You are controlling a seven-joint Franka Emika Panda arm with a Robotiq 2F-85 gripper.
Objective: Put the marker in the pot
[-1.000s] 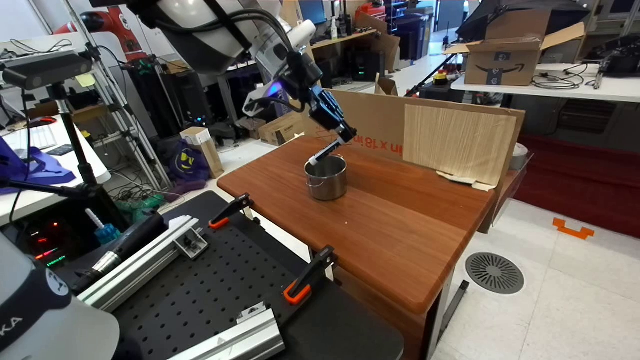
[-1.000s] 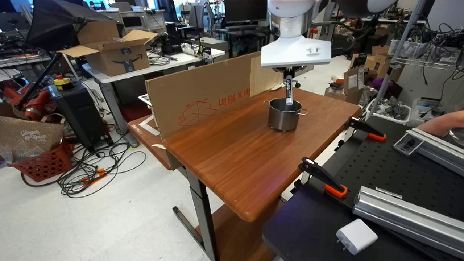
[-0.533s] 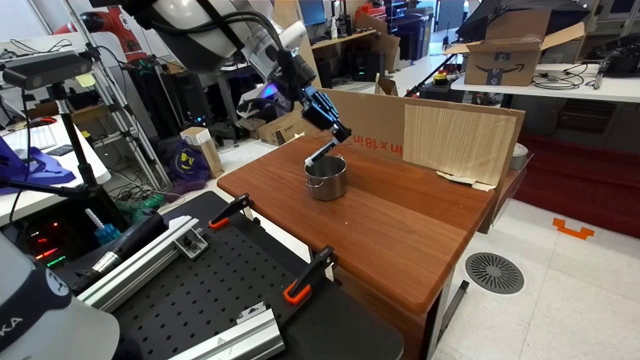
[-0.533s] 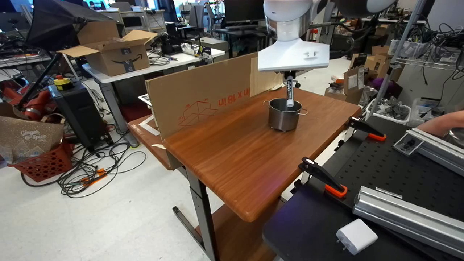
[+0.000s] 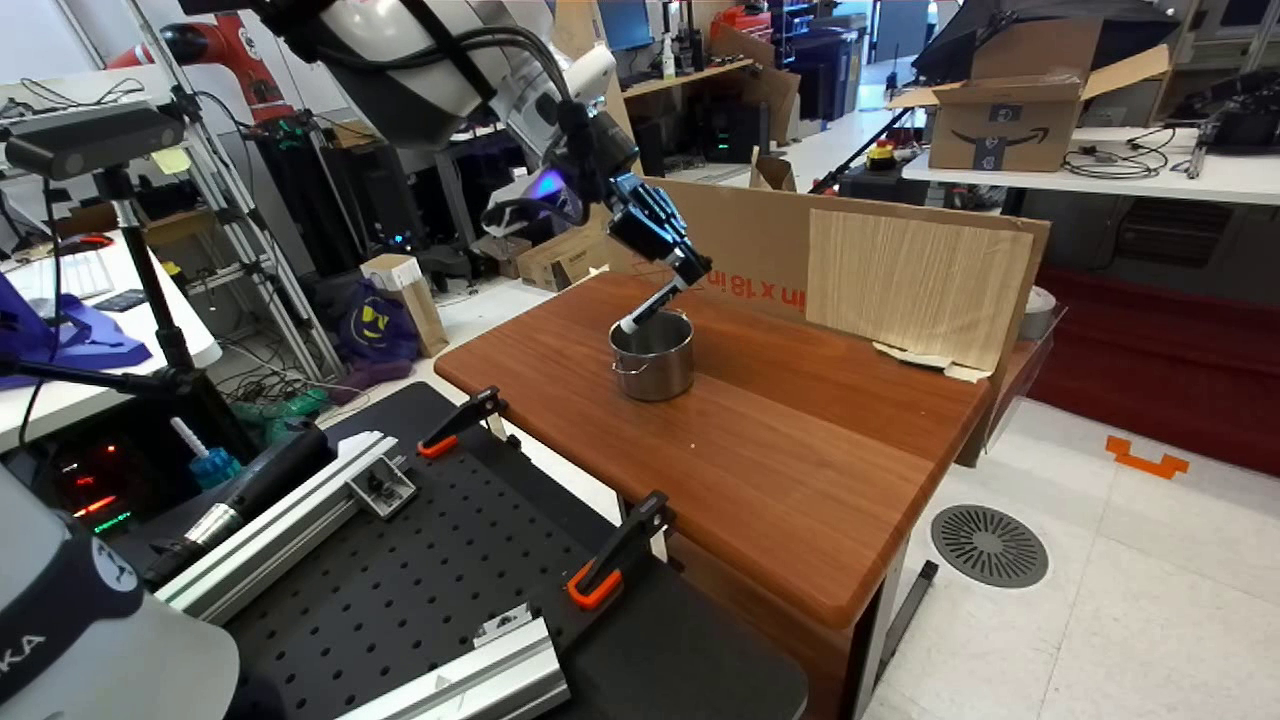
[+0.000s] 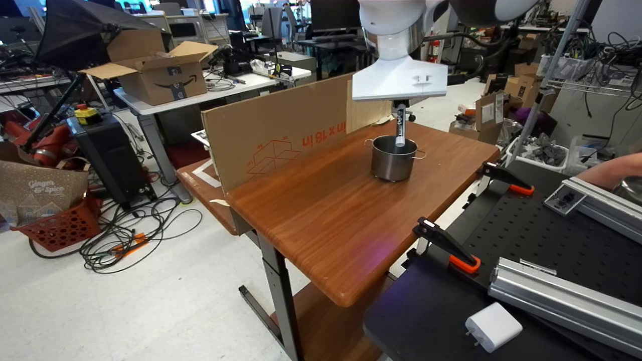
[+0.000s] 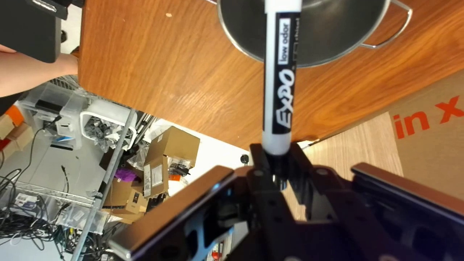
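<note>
Only part of the pot (image 7: 328,34) shows in the wrist view; it and the marker (image 7: 282,79) both run off the top edge. Hidden, too, is the marker's near end, where the gripper (image 7: 279,159) clenches it, tilted, lower tip at the pot's mouth. Whether that tip dips below the rim is hard to tell. In an exterior view a forearm (image 6: 614,169) is cut off at the right edge. Counted: one marker, one pot, two clamps (image 5: 622,545), one plug (image 6: 495,327).
</note>
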